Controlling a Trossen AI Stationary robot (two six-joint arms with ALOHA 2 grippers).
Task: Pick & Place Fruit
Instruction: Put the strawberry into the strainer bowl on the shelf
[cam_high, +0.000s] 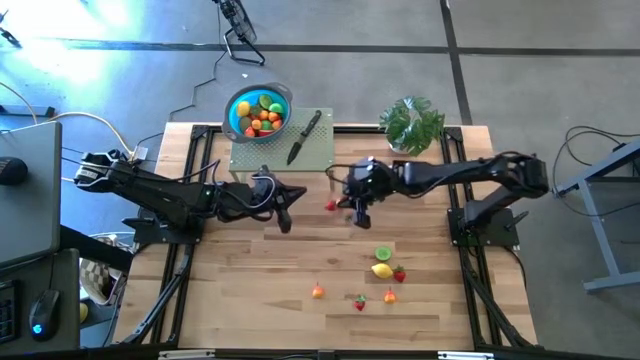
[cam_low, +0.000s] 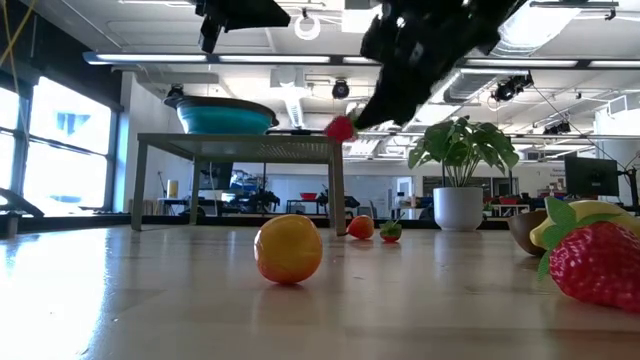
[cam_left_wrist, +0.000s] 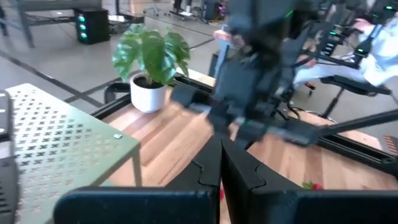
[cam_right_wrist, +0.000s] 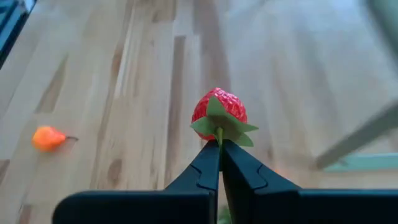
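A red toy strawberry (cam_right_wrist: 219, 111) hangs above the middle of the wooden table, with my right gripper (cam_right_wrist: 220, 144) shut on it; it also shows in the low view (cam_low: 341, 128). My left gripper (cam_high: 285, 205) is shut on nothing and hovers just left of it. Loose fruit lies on the near part of the table: a lime half (cam_high: 382, 254), a lemon (cam_high: 381, 270), strawberries (cam_high: 399, 274), and orange pieces (cam_high: 318, 291). The blue bowl (cam_high: 240, 108), holding several fruit, stands on a green perforated stand (cam_high: 325, 150) at the far edge. My right gripper pinches the strawberry's green stem (cam_right_wrist: 218, 133) at its leafy cap, right at the tips of its two fingers. The fingers slant downward from the table's right side. The strawberry sticks out beyond the fingertips, lifted clear of the table.
A black-handled knife (cam_high: 303, 137) lies on the green stand beside the bowl. A potted leafy plant (cam_high: 412, 122) stands at the far right. An orange fruit (cam_right_wrist: 48, 137) lies on the wood below my right gripper. Bare wood lies on the table's near left.
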